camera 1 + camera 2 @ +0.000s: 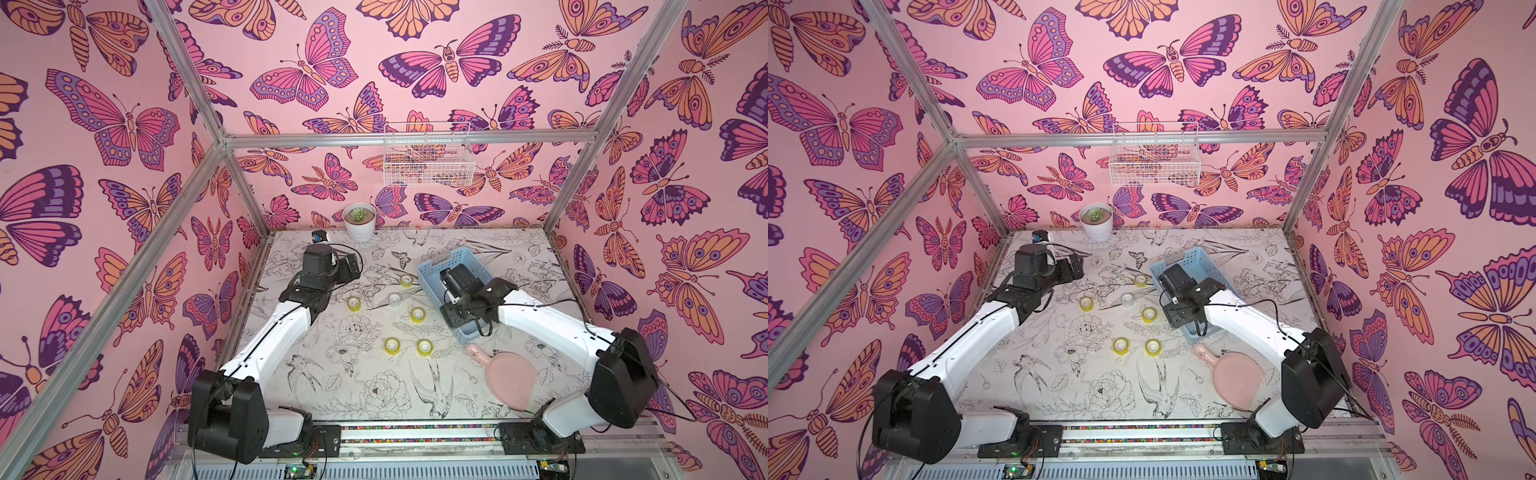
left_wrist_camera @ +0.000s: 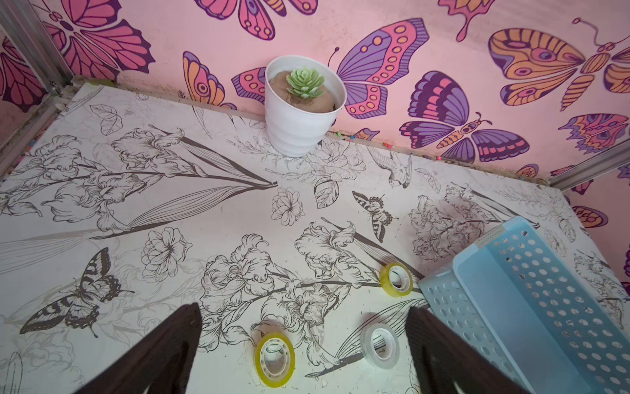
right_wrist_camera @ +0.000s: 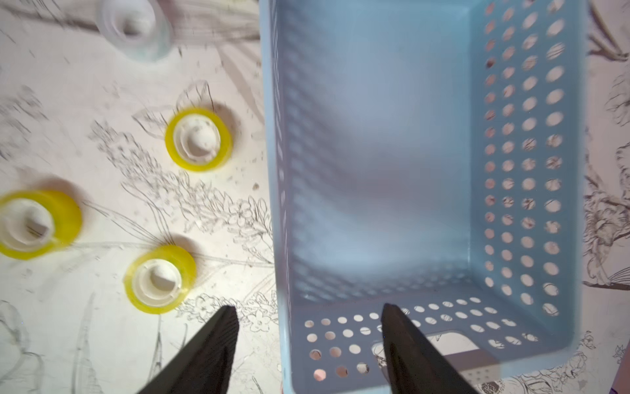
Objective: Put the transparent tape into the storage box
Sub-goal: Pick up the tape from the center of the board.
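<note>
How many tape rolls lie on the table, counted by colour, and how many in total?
yellow tape: 5
transparent tape: 1
Total: 6

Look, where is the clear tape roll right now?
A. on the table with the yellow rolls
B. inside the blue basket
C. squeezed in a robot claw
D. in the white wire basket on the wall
A: the clear tape roll lies on the table among the yellow rolls, beside the blue basket, not in it.
</note>
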{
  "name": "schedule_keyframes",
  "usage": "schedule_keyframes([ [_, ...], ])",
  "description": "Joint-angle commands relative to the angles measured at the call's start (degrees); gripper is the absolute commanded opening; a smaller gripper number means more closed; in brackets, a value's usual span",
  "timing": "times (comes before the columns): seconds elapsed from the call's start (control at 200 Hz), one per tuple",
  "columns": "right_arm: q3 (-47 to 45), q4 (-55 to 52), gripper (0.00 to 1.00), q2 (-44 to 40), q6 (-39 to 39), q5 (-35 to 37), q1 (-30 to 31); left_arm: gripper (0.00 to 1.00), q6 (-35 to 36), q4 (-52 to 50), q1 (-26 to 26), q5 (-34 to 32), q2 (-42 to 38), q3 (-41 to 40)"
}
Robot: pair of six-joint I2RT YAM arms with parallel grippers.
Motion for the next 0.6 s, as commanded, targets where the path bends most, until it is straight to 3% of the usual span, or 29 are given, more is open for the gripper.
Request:
schedule_keyframes([
  [0.0,7.6,-2.7,0.7,0.6,0.2,-3.3,-1.3,1.0,-1.7,-10.0,0.8,0.2,4.7,4.0],
  [0.155,19.2,-7.0,0.62,7.5,-0.5,-5.9,-1.7,0.99,-5.9,-14.6,3.3,2.2,9.6,6.6],
  [0.27,24.3,-7.8,0.61,10.5,-0.3,-7.7,-1.9,0.9,-8.6,-18.2,5.3,3.9,12.7,8.0],
  [0.596,24.4,-2.8,0.62,11.5,0.3,-9.8,-2.0,0.37,-10.1,-21.4,5.5,8.8,21.5,7.8],
])
